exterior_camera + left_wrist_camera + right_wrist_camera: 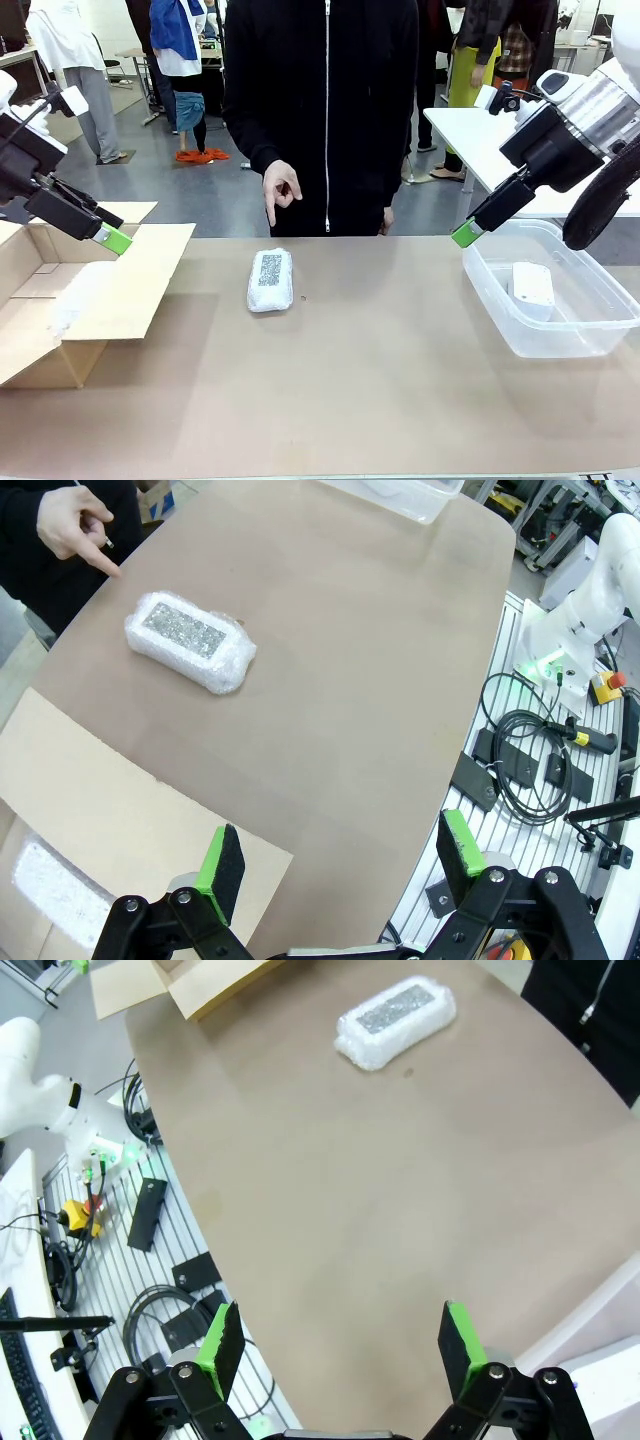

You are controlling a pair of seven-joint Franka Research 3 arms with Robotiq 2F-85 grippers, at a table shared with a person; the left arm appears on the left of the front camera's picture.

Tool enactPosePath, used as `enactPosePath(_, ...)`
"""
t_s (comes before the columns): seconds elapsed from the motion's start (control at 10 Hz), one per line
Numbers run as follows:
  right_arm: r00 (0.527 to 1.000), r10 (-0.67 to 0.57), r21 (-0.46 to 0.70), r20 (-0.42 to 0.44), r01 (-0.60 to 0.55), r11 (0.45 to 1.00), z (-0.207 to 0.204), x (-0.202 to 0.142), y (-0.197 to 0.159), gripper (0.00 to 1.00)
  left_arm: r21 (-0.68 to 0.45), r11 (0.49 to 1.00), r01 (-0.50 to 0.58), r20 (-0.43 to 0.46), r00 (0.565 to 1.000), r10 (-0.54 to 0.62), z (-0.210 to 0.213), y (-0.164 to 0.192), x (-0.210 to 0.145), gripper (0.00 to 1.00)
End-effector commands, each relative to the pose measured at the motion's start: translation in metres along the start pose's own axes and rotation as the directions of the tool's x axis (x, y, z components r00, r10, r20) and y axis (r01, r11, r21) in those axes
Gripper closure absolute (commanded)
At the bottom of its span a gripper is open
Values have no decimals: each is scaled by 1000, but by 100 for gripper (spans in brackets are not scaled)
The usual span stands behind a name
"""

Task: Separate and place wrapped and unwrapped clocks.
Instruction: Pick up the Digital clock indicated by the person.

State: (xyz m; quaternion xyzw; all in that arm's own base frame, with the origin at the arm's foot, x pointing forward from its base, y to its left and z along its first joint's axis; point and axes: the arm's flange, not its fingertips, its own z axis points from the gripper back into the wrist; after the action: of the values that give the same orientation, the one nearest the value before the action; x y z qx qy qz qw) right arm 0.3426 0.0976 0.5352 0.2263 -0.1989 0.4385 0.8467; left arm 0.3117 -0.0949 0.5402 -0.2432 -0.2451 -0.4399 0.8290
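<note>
Wrapped clocks lie in two places: one bundle (271,280) with a dark speckled patch rests flat near the middle of the table (380,390), toward the far edge, and a second whitish bundle (78,297) sits inside the open cardboard box (135,285) at the left. The unwrapped clock (532,289) – a smooth white block – lies in the clear plastic bin (520,345) at the right.

The left gripper (112,238) hangs above the box's right flap, its arm angled down and inward from the left edge. In the left wrist view its green-padded fingers (222,860) stand wide apart with nothing between them, over the flap and the table edge.

The right gripper (465,235) hovers high above the table, to the left of the bin, its arm sloping down from the upper right. In the right wrist view its fingers (222,1345) are likewise spread wide and empty.

The person stands at the far side; one hand (282,190) hangs above the middle bundle, index finger pointing down – not touching it.
</note>
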Motion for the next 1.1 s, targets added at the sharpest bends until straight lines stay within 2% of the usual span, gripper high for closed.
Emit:
enactPosePath(0.0, 1000, -2, 4, -7, 2, 1000, 0, 1, -1, 0, -12, 1000, -5, 11, 1000, 5, 0, -1, 0, 0)
enactPosePath(1.0, 1000, -2, 4, -7, 2, 1000, 0, 1, -1, 0, -12, 1000, -5, 11, 1000, 5, 0, -1, 0, 0)
